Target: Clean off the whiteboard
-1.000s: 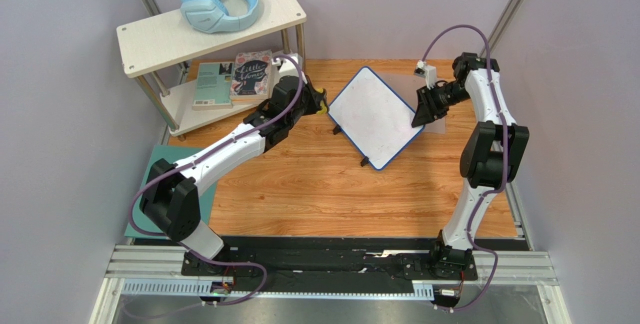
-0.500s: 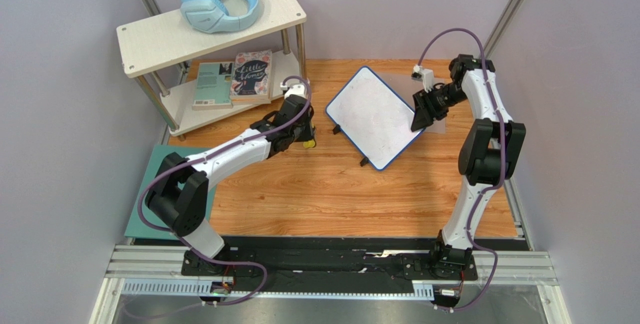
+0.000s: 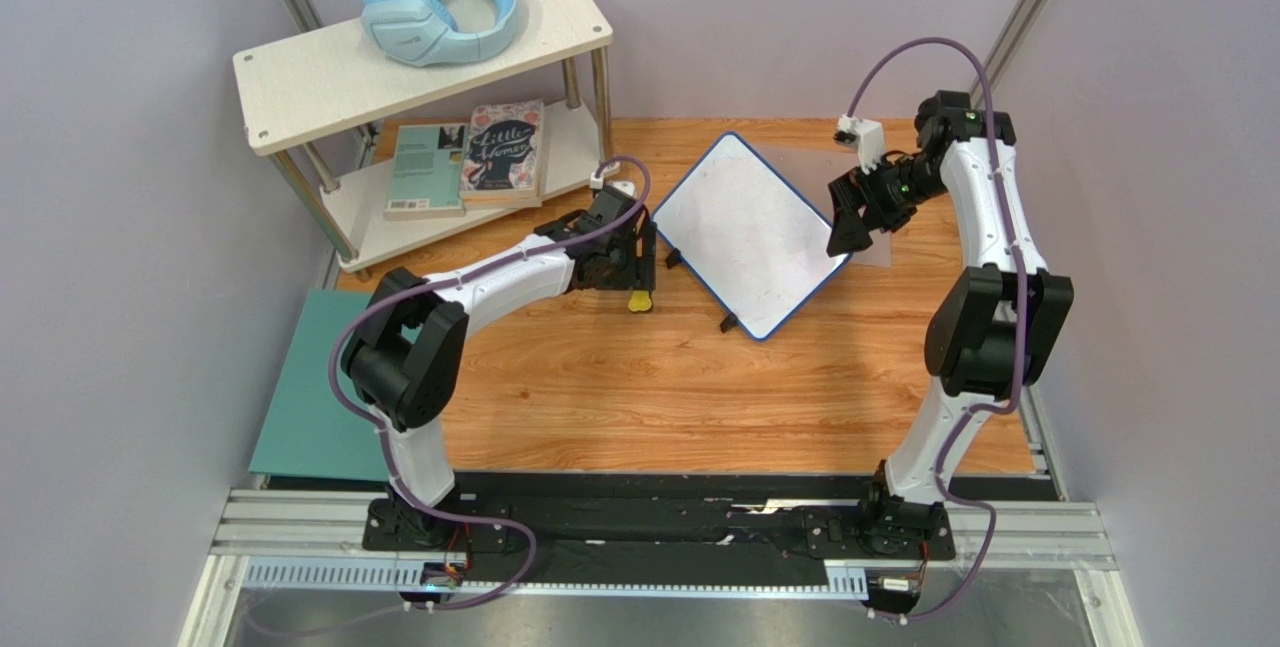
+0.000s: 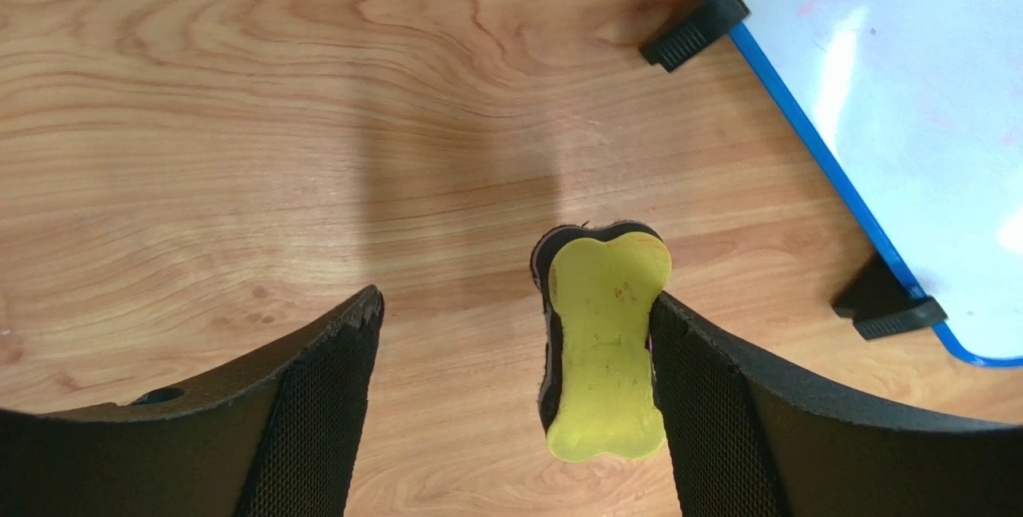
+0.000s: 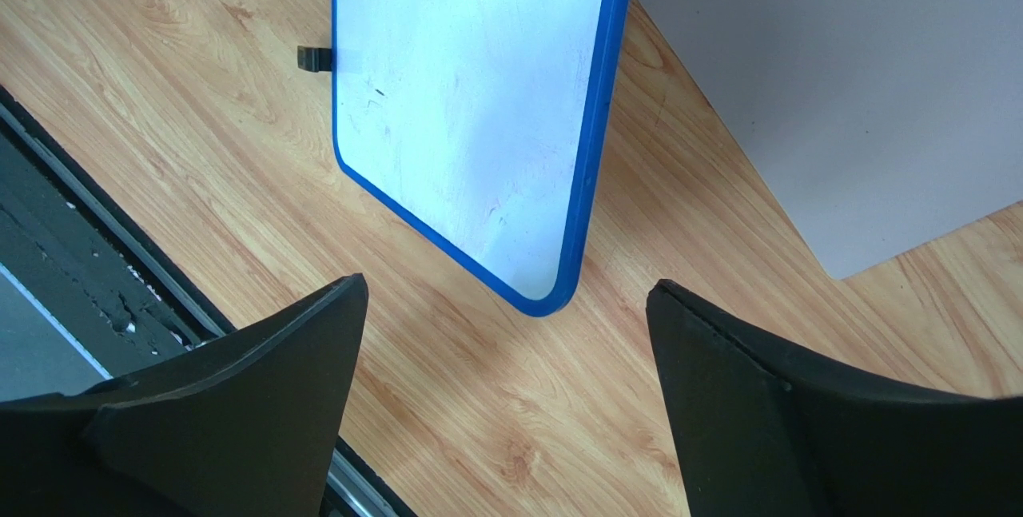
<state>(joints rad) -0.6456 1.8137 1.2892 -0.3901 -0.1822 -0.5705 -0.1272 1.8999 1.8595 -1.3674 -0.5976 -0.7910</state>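
Retreats nearward from whiteboard (image 3: 751, 232) with left end effector (image 4: 516, 301) wide, yellow eraser (image 4: 600, 349) beside one finger; holds right end effector (image 5: 507, 287) wide; leaves faint pink traces unwiped.

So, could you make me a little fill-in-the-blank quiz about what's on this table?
The whiteboard has a ____ frame.
The eraser beside the left gripper has a ____ top.
On the top shelf lie pale blue ____.
The jaws of the left gripper and the right gripper both stand wide ____.
Missing words: blue; yellow; headphones; open.
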